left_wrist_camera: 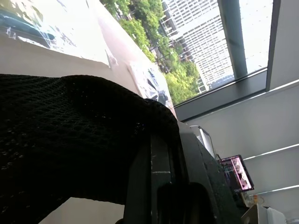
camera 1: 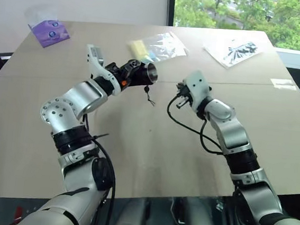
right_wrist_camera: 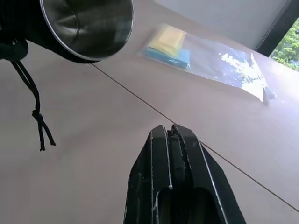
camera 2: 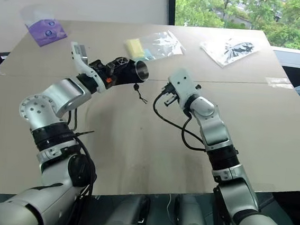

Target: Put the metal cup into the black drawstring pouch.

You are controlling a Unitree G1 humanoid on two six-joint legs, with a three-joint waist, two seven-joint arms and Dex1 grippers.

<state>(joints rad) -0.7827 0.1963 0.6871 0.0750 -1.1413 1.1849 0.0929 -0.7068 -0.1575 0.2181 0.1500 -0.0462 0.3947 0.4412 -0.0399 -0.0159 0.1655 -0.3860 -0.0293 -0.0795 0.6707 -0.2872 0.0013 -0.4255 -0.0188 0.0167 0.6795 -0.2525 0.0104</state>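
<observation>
Black drawstring pouch (camera 1: pixel 134 71): soft black mesh fabric, held up in the air above the middle of the surface (camera 1: pixel 150 160), clamped in the left pincer (camera 1: pixel 123 74). Its mouth faces toward the right arm. A thin black cord (right_wrist_camera: pixel 33 109) with a knot hangs loose from it, its end clear of the surface.

Metal cup (camera 1: pixel 149 72): shiny steel tumbler, lying roughly level, seated in the pouch with its open rim still showing at the pouch mouth. The right wrist view looks straight into its bright interior (right_wrist_camera: pixel 88 25).

Left pincer: closed on the pouch fabric, arm raised and reaching toward the far middle of the surface.

Right pincer (camera 1: pixel 180 97): fingers (right_wrist_camera: pixel 184 154) pressed together, holding nothing; it is raised above the surface, near the cup's rim but apart from it, pointing toward the cup.

Surface: pale brown board with a thin seam running across it from left to right.

Clear bag with yellow and blue contents (camera 1: pixel 156 46): flat near the far edge, beyond the cup.

Clear bag with a black print (camera 1: pixel 235 50): flat toward the far right corner.

Purple packet (camera 1: pixel 50 31): flat near the far left corner.

Small strip of tape (camera 1: pixel 283 83): near the right edge.
</observation>
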